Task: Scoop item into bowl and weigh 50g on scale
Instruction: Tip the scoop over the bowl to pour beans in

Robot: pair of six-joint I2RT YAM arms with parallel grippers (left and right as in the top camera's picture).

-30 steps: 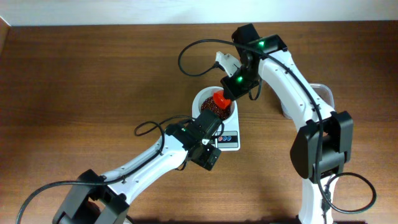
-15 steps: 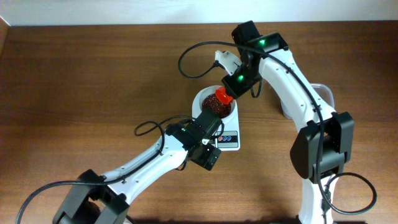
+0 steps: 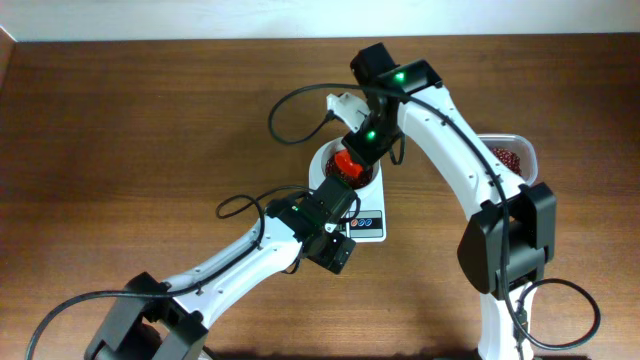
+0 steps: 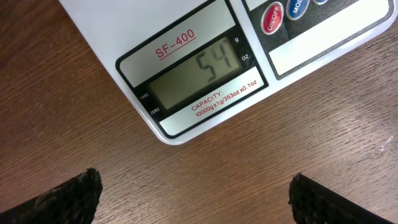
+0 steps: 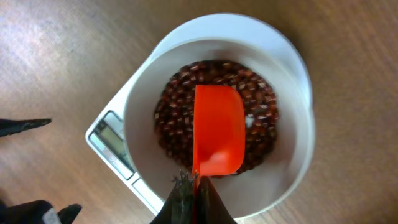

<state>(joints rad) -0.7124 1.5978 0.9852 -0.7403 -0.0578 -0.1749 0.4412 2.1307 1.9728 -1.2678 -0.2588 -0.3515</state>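
R jaws closed tight on the handle of the orange scoop (image 5: 217, 130). The scoop reaches toward 8 o'clock from them, over the beans (image 5: 177, 93) in the white bowl (image 5: 140, 124). Bowl sits on the scale (image 4: 124, 25); display (image 4: 199, 74) reads 54 g. L jaws spread wide w/ nothing between, fingertips (image 4: 68, 196) at 6 o'clock off the scale's front edge, not touching. Clear tub (image 3: 530, 150) w/ more beans at 3 o'clock of the bowl.

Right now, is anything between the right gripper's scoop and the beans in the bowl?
Nothing visible. The right gripper, shut on the orange scoop, holds it directly above the beans inside the bowl, within the rim. The left gripper is open down by the display of the scale, not over the bowl.
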